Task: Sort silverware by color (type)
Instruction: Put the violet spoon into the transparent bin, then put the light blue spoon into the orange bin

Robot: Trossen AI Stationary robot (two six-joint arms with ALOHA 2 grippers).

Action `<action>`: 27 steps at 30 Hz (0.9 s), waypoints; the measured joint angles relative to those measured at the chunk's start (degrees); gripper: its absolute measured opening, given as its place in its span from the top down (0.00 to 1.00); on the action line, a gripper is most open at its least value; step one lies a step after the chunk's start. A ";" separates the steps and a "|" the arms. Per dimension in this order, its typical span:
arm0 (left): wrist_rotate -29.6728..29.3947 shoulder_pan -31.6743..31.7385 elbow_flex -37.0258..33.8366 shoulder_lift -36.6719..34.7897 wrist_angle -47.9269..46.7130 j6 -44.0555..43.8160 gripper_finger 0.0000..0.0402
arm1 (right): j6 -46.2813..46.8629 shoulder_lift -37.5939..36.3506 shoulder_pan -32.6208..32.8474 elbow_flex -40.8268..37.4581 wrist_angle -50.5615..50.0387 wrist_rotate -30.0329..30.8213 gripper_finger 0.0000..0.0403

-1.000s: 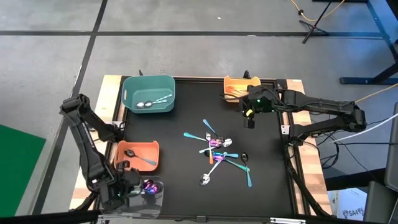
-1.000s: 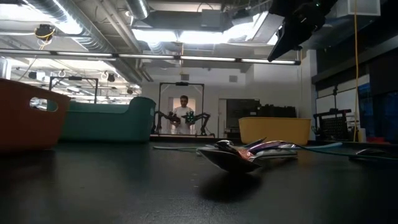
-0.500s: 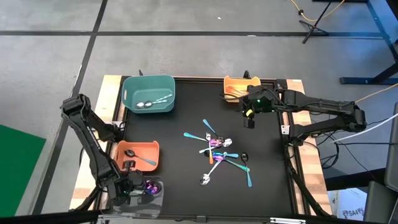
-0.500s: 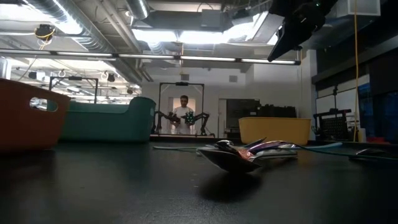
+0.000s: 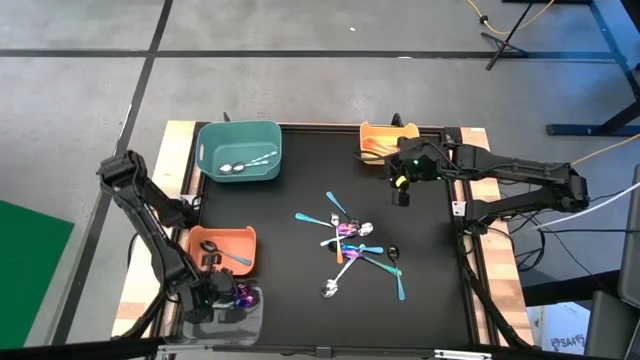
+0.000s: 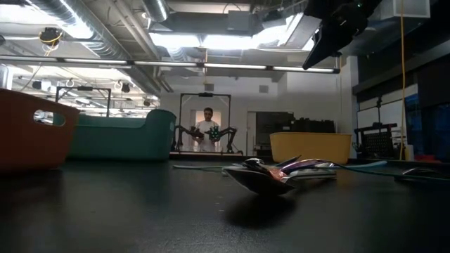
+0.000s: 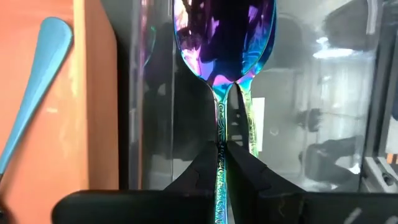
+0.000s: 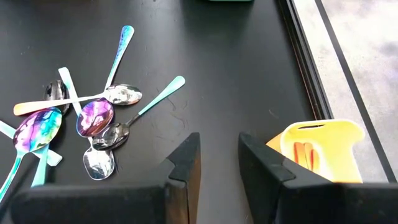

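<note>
Purple spoon [image 7: 225,43] pinched in left fingers [image 7: 205,168] over clear bin [image 5: 245,312] – right arm hovers

Grey concrete floor [image 5: 300,25], ceiling lights [image 6: 232,41], person [image 6: 207,126] in bkgd

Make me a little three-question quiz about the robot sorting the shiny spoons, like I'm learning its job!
1. True or false: the left pincer is shut on a purple-rainbow spoon.
2. Which bin holds the silver spoons? A) teal B) yellow C) clear
3. Fill in: the right pincer hangs open beside the ____ bin, holding nothing.

Key: 1 true. 2 A. 3 yellow.
</note>
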 joint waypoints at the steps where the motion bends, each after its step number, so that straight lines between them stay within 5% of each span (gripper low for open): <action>1: -0.04 0.00 -0.22 -0.08 0.22 -0.04 0.97 | 0.00 0.00 -0.02 0.00 0.00 0.00 0.76; 10: 0.40 0.00 -0.44 -0.04 0.05 1.49 0.96 | 0.00 0.00 -0.02 0.00 0.00 0.00 0.76; 27: 0.75 0.00 -0.66 0.21 0.48 1.22 0.78 | 0.00 -0.01 -0.02 0.00 0.00 0.00 0.76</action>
